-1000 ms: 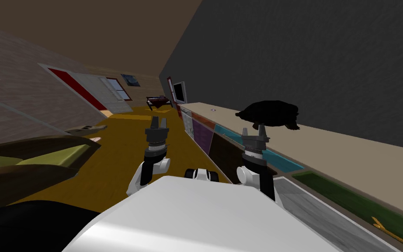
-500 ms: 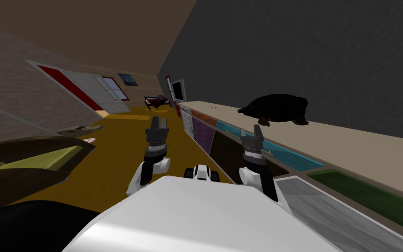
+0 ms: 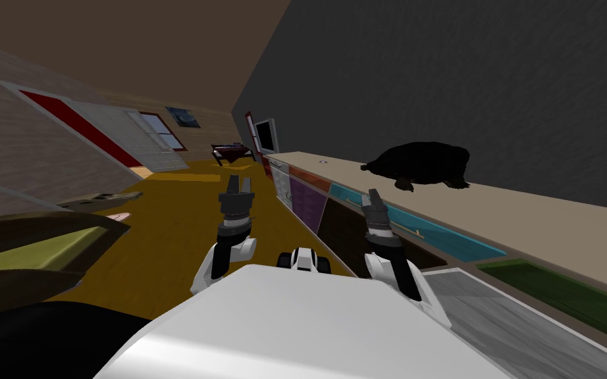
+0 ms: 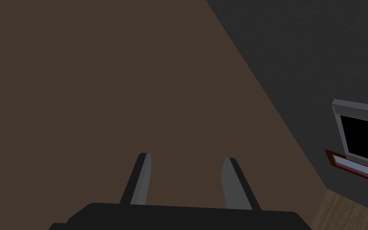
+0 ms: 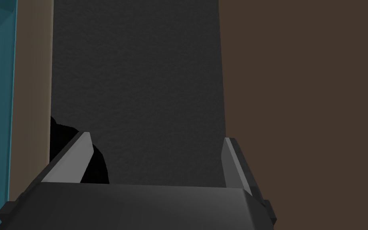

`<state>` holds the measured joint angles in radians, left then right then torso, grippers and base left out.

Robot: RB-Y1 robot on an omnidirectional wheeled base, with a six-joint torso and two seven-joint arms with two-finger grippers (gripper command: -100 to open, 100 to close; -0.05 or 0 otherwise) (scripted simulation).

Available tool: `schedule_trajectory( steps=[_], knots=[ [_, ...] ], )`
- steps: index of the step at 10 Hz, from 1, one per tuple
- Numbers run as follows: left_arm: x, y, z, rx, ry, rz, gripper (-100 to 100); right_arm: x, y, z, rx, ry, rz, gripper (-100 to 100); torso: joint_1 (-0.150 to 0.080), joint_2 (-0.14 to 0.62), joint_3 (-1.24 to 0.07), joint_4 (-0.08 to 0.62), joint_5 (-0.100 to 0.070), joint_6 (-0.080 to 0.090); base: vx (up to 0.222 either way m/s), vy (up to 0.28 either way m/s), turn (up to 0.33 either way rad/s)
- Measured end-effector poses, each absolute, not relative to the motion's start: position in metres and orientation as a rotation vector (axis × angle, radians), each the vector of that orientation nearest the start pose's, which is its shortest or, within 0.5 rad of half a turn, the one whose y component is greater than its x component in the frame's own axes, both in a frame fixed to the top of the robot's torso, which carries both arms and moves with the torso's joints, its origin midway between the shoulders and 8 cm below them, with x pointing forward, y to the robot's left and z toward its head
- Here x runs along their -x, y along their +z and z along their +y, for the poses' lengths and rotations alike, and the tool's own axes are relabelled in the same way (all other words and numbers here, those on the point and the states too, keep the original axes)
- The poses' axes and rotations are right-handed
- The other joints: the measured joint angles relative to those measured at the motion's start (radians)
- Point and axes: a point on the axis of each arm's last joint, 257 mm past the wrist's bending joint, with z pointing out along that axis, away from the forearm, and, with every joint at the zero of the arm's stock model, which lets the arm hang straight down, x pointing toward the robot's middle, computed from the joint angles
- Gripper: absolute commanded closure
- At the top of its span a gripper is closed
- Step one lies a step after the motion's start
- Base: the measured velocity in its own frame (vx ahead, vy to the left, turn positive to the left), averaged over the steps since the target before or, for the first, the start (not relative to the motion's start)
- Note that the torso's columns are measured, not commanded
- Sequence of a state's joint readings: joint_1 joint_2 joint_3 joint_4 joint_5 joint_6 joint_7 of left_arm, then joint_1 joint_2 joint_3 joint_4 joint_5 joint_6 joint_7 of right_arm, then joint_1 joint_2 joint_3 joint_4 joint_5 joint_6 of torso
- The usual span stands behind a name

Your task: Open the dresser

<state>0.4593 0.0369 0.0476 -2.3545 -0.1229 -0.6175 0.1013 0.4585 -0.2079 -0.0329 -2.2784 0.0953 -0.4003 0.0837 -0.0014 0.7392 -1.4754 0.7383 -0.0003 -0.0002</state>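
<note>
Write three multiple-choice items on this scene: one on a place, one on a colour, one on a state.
1. The black turtle-like figure sits: A on the floor; B on the dresser top; C on an armchair.
2. The dresser's front panel just under the figure is: A teal; B red; C white.
3. The right gripper is: A shut on a handle; B shut on nothing; C open, holding nothing.

Answers: B, since the figure rests on the dresser's beige top in the head view. A, since teal shows directly below the figure. C, since the right wrist view shows the fingers standing wide apart with nothing between them.
</note>
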Motion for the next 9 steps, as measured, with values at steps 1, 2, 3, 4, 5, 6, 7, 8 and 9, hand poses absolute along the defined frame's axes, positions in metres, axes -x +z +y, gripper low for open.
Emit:
schedule_trajectory(
  steps=[1,2,3,4,5,6,7,8,9],
  knots=[
    [-0.308,0.086,0.257,0.394,-1.339,0.544,0,-0.367,0.013,-0.259,-0.413,1.07,0.907,-100,0.0,0.0,0.0,0.0,0.0,0.0,0.049,0.084,-0.098],
    [-0.308,0.086,0.257,0.394,-1.339,0.544,0,-0.369,0.009,-0.258,-0.371,1.013,0.94,-100,0.002,-0.001,-0.001,0.0,0.0,0.0,0.038,0.067,-0.041],
    [-0.308,0.086,0.257,0.394,-1.339,0.544,0,-0.37,0.008,-0.257,-0.346,0.977,0.957,-100,0.001,-0.001,-0.001,0.0,0.0,0.0,0.035,0.073,-0.06],
    [-0.308,0.086,0.257,0.394,-1.339,0.544,0,-0.372,0.004,-0.257,-0.31,0.928,0.982,-100,0.002,-0.001,-0.001,0.0,0.0,0.0,0.043,0.112,-0.104],
    [-0.308,0.086,0.257,0.394,-1.339,0.544,0,-0.374,0.001,-0.256,-0.266,0.87,1.01,-100,0.003,-0.001,-0.001,0.0,0.001,0.0,0.027,0.087,-0.042],
    [-0.308,0.086,0.257,0.394,-1.339,0.544,0,-0.375,-0.002,-0.256,-0.238,0.83,1.027,-100,0.002,-0.001,0.0,0.0,0.001,0.0,0.032,0.08,-0.054],
    [-0.308,0.086,0.257,0.394,-1.339,0.544,0,-0.377,-0.006,-0.256,-0.199,0.778,1.049,-100,0.001,-0.001,0.0,0.0,0.0,0.0,0.059,0.107,-0.103],
    [-0.308,0.086,0.257,0.394,-1.339,0.544,0,-0.378,-0.009,-0.256,-0.152,0.716,1.073,-100,0.002,-0.002,-0.001,-0.001,0.0,0.0,0.039,0.086,-0.042],
    [-0.308,0.086,0.257,0.394,-1.339,0.544,0,-0.38,-0.011,-0.256,-0.12,0.673,1.088,-100,0.001,-0.001,-0.001,0.0,0.0,0.0,0.022,0.075,-0.056]
  ],
)
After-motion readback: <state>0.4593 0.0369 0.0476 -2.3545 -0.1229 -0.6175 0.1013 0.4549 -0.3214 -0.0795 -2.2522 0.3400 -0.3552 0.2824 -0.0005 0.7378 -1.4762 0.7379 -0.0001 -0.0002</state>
